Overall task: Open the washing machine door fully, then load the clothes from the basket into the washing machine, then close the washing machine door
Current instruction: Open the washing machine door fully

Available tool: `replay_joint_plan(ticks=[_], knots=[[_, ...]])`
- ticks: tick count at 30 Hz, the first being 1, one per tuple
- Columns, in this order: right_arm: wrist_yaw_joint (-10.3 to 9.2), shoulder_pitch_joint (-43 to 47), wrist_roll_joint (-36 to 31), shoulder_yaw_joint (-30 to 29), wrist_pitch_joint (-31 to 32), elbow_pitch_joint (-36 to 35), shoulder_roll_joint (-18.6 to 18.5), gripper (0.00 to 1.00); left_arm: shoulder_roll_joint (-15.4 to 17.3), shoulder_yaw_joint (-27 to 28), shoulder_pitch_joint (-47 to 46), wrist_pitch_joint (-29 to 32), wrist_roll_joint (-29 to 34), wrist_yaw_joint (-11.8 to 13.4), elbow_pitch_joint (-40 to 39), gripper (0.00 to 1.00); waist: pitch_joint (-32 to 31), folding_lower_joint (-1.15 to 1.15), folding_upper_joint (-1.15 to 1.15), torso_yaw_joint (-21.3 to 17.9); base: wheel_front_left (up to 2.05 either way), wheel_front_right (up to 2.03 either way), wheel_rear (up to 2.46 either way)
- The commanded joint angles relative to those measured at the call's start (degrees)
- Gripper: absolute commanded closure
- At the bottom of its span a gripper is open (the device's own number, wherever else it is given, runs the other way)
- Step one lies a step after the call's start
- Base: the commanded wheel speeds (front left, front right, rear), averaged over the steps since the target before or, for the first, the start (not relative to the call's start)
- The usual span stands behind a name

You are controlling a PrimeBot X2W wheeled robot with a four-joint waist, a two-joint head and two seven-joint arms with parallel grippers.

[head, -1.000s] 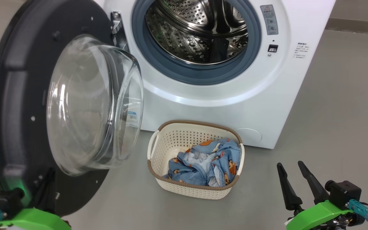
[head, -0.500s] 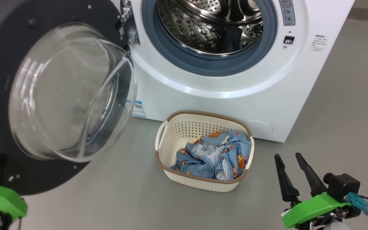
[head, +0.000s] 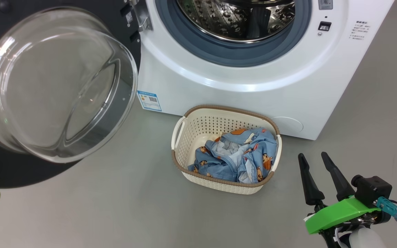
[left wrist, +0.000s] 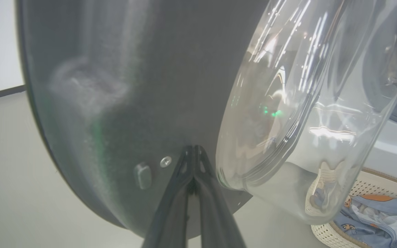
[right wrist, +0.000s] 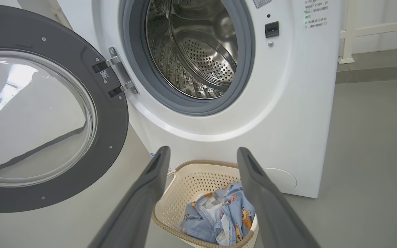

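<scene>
- Washing machine (head: 253, 86) at the back, steel drum empty afaict.
- Washing machine door (head: 57, 86) swung wide to the robot's left. Looks fully open imo, so step 1 is basically done.
- Basket (head: 226, 109) on the floor just in front of the machine.
- Bear-print clothes (head: 240, 155) bunched inside it, nothing loaded yet.
- Right gripper (head: 312, 155) hovers right of the basket, fingers well apart, holding nothing. Next it needs to dip in & pinch fabric.
- Left gripper (left wrist: 193, 151) pinched together, nothing between, tips at the door's dark face.

Shiny perforated steel drum (right wrist: 198, 55), clear glossy glass door (head: 53, 86), perforated plastic basket (head: 198, 137)
</scene>
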Motion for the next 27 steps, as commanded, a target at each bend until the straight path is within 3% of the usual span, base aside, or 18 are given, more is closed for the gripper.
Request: replay_joint_plan(ticks=[1, 12, 27], knots=[[0.09, -1.95, -0.42, 1.32, -0.7, -1.27, 0.47, 0.0, 4.85, 1.18, -4.37, -0.98, 1.39, -0.19, 0.93, 1.0, 0.5, 0.0, 0.0, 0.31, 0.0, 0.0, 0.0], [0.09, -2.63, -0.62, 1.65, -0.7, -1.0, 0.59, 0.0, 6.09, -1.68, -11.55, -3.07, 2.65, -1.2, 11.88, 1.0, 1.07, 0.0, 0.0, 0.09, 0.0, 0.0, 0.0], [0.09, -2.05, -0.4, 1.97, -0.7, -0.48, 0.63, 0.0, 4.7, -4.56, -12.02, -6.91, 0.96, -2.01, 16.46, 1.0, -0.15, 0.0, 0.0, -0.13, 0.0, 0.0, 0.0]])
